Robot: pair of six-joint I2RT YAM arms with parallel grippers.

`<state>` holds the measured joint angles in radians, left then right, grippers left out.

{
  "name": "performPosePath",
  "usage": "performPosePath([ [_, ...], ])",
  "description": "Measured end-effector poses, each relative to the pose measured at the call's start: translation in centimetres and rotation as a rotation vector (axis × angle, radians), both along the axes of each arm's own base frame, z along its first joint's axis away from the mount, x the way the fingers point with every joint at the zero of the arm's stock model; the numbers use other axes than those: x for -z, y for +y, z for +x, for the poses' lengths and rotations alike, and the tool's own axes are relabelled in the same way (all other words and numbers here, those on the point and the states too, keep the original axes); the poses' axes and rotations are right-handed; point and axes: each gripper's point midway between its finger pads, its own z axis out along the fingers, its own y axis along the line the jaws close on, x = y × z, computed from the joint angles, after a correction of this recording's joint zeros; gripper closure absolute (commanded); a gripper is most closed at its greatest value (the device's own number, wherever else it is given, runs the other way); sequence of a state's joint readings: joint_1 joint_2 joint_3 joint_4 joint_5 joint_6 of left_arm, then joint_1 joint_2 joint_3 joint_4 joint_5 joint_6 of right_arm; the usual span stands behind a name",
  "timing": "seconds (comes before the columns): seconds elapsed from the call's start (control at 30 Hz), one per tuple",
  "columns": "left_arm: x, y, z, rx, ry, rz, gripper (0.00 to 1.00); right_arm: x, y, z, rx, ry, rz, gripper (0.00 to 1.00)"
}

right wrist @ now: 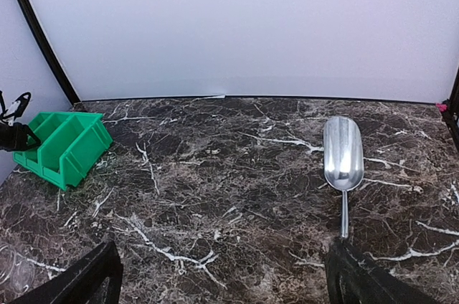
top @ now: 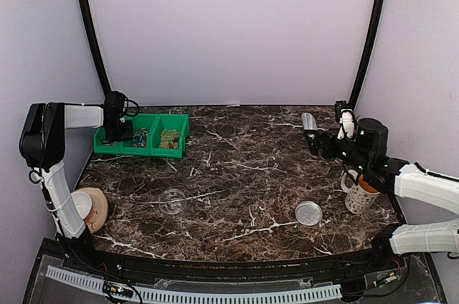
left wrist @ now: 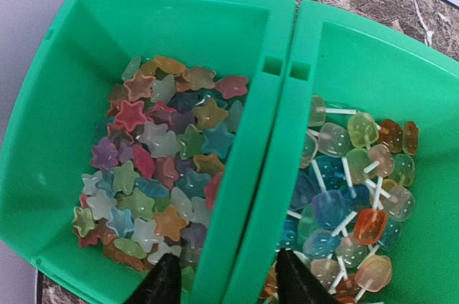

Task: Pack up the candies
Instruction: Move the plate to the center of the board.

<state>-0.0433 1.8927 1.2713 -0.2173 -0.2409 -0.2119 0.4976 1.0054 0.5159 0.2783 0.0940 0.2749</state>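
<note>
**Near edge of the desk [top: 244, 168]:** clear round tub [top: 172, 201] left of centre. Its lid [top: 309, 213] lies well apart, toward the right.

**Right edge:** mug [top: 357, 195], upright.

**Right end effector [right wrist: 222, 279]:** fingers spread wide with nothing between them, above bare desk and facing the far edge.

**Toward the far-right corner:** metal scoop [right wrist: 343, 153], bowl toward the far edge, handle toward the near edge.

**Far-left corner:** three green bins [left wrist: 251, 125] set wall to wall.

**Candies [left wrist: 158, 168]:** star-shaped and mixed in colour, heaped in one bin. They lie flat or tilted with no long axis and no shared heading. The neighbouring bin holds lollipops [left wrist: 351, 189], whose sticks give them a long axis but point every way.

**Left end effector [left wrist: 229, 284]:** part-open and holding nothing. It hangs over the bins with one finger on each side of the joined walls.

**Risks, as judged:** closing from here would likely pinch the plastic walls rather than a sweet. Lowering could strike the rims and shove or tip the bins, spilling candies. The star pieces look small and slick, so one could slip out of a loose pinch.
</note>
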Motion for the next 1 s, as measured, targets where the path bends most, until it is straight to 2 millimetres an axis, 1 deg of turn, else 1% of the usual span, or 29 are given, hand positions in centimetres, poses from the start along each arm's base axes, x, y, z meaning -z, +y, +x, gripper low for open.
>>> performPosePath([
  [0.13,0.1,-0.1,0.0,0.003,0.0,-0.018,0.59,-0.2,0.1,0.1,-0.003,-0.007,0.005,0.02],
  [0.37,0.1,-0.7,0.1,0.008,-0.003,-0.048,0.63,0.2,0.3,0.1,-0.012,0.003,0.002,0.02],
  [0.43,0.1,-1.3,0.0,0.008,-0.003,-0.051,0.67,0.3,0.3,0.1,-0.012,0.005,0.001,0.02],
  [0.57,0.2,-2.9,-0.2,0.017,0.002,-0.047,0.68,0.5,0.4,0.2,-0.016,0.011,-0.001,0.02],
  [0.67,0.4,-4.2,-0.7,0.019,0.016,-0.042,0.71,0.7,0.5,0.2,-0.017,0.015,-0.003,0.02],
  [0.73,0.6,-4.9,-1.1,0.018,0.03,-0.043,0.72,0.8,0.6,0.2,-0.021,0.019,-0.004,0.02],
  [0.87,0.7,-5.9,-1.6,0.009,0.037,-0.056,0.72,1.0,0.7,0.2,-0.024,0.024,-0.007,0.02],
  [0.93,0.7,-6.3,-1.9,0.002,0.036,-0.068,0.76,1.0,0.7,0.2,-0.024,0.024,-0.007,0.02],
  [1.0,0.7,-6.7,-2.5,-0.004,0.036,-0.081,0.77,1.0,0.7,0.2,-0.026,0.024,-0.006,0.02],
])
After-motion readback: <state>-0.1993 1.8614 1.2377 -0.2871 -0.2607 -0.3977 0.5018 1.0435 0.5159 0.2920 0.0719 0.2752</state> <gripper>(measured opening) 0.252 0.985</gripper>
